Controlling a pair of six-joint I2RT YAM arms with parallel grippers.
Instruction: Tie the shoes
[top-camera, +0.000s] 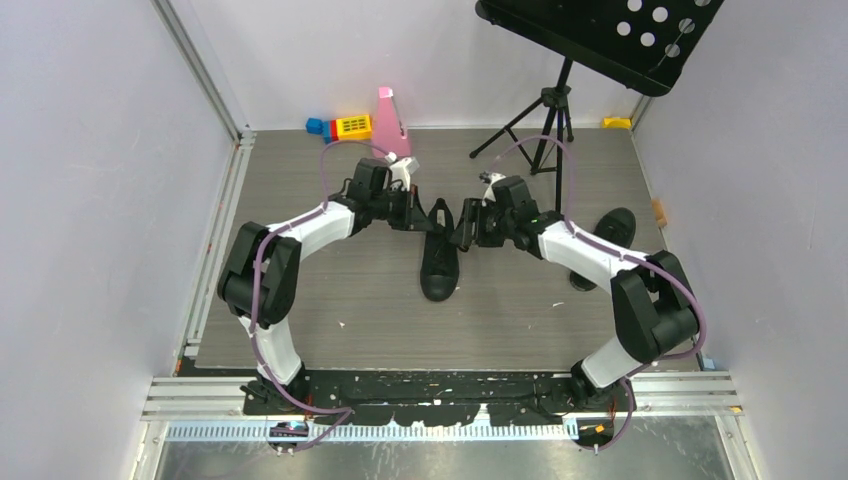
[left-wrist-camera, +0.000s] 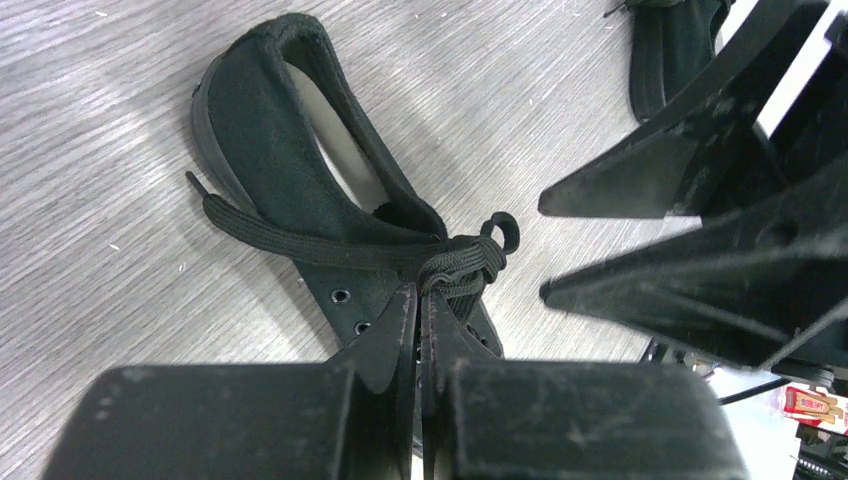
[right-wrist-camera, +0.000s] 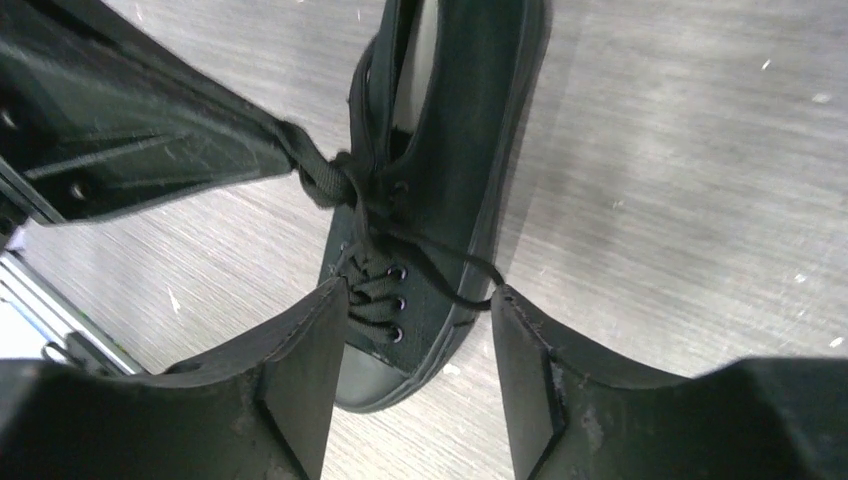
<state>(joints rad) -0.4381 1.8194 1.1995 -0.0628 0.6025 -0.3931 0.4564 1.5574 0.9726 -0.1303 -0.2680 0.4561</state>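
our left gripper (left-wrist-camera: 418, 298) has its two fingers pressed flat together. their tips pinch one tight bunch of the laces (left-wrist-camera: 462, 262), drawn taut off the shoe's throat. a small loop sticks up just past the bunch. one flat lace end trails away from it along the heel side and lies on the table (top-camera: 330, 300).

our right gripper (right-wrist-camera: 418, 292) faces the left one from close by. its two fingers stand wide apart and hold nothing. one thin lace strand runs across the shoe's side and ends just beside one fingertip; we cannot tell whether it touches.

the shoe (top-camera: 440, 265) lies directly beneath both grippers, sole down on the table. its toe cap is under the gap between the right fingers, and its open heel is out beyond the left fingers.

we count two shoes in all. the second shoe (top-camera: 612, 228) lies well apart, out past the right gripper, partly hidden behind that arm.

farther out, beyond the left gripper, we count one pink wedge (top-camera: 390, 120), one yellow block (top-camera: 353, 126) and two blue blocks (top-camera: 314, 126). beyond the right gripper stands one music stand (top-camera: 600, 30).
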